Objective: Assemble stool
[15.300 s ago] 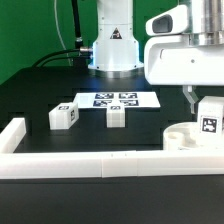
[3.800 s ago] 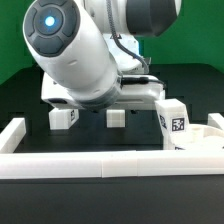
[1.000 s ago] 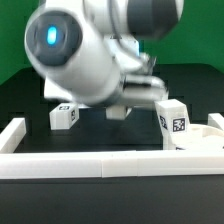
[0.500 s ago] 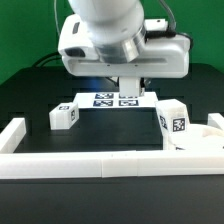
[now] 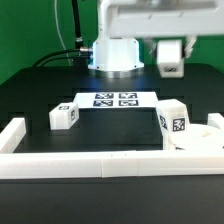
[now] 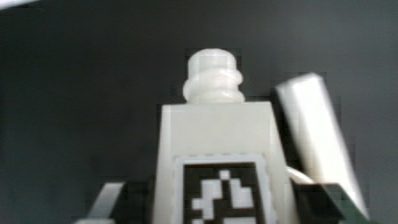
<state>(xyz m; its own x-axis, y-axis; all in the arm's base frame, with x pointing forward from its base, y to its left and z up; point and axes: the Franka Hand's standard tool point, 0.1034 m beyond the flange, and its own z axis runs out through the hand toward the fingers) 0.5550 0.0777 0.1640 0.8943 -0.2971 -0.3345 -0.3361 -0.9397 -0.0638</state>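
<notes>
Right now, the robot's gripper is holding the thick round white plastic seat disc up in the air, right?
No. The gripper holds up a short blocky white plastic leg, as the wrist view shows; the seat disc sits on the table.

The robot's smooth white cylindrical base (image 5: 117,55) had a shiny silver band round its foot, and a bundle of thin black cables (image 5: 72,22) hung beside it at the exterior view's left before trailing off sideways. Higher up, the glossy white, boxy casing (image 5: 150,14) of the arm's end had rounded corners, caught the room's light on top and looked greyer underneath. Below it, the gripper (image 5: 170,55) showed two flat, light grey fingers (image 6: 111,203).
</notes>
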